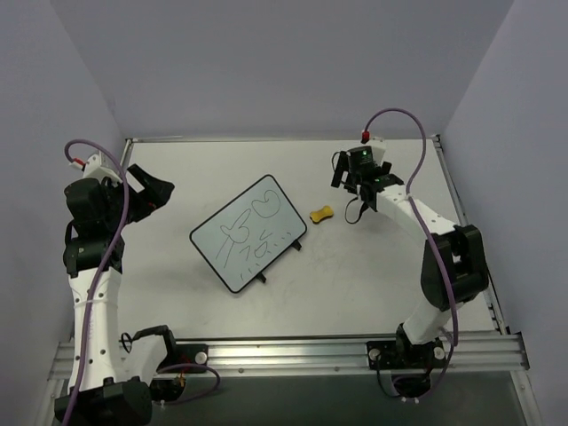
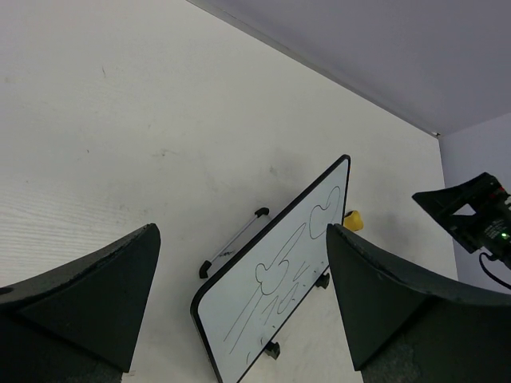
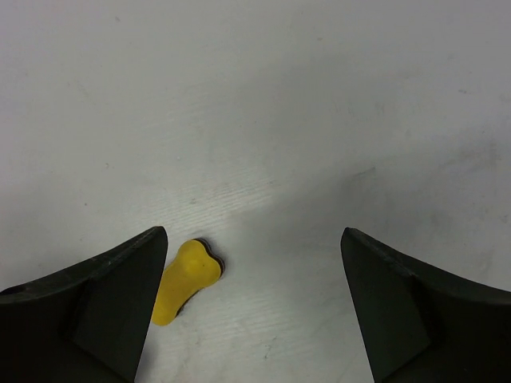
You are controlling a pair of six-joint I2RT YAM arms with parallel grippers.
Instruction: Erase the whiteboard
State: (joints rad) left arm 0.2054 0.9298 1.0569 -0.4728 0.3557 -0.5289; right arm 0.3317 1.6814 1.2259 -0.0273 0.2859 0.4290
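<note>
At the near edge of the white table (image 1: 355, 284), a metal rail (image 1: 293, 355) carries the bases of two white robot arms.

The whiteboard (image 1: 248, 232) lies around the middle of the table, turned on a diagonal, with one corner pointing near and its opposite corner pointing far. It is a small white board with rounded corners and a thin black frame. Dark marker scribbles (image 1: 253, 226) cover much of its face, and two small black feet (image 1: 300, 246) stick out along its near-right edge.

Near the board's right corner but apart from it, a little farther back, lies a small yellow eraser (image 1: 321, 214). No finger touches it.

The left gripper (image 1: 151, 195) hangs over the left side of the table, well apart from the board. Its two black fingers are spread wide with nothing between them, and its wrist view looks across at the board.

The right gripper (image 1: 358, 185) hovers just beyond and to the right of the eraser. Its fingers (image 3: 120, 279) are also spread wide, holding nothing. In its wrist view the eraser sits beside the left finger.

Plain grey walls (image 1: 284, 62) close the far side.
</note>
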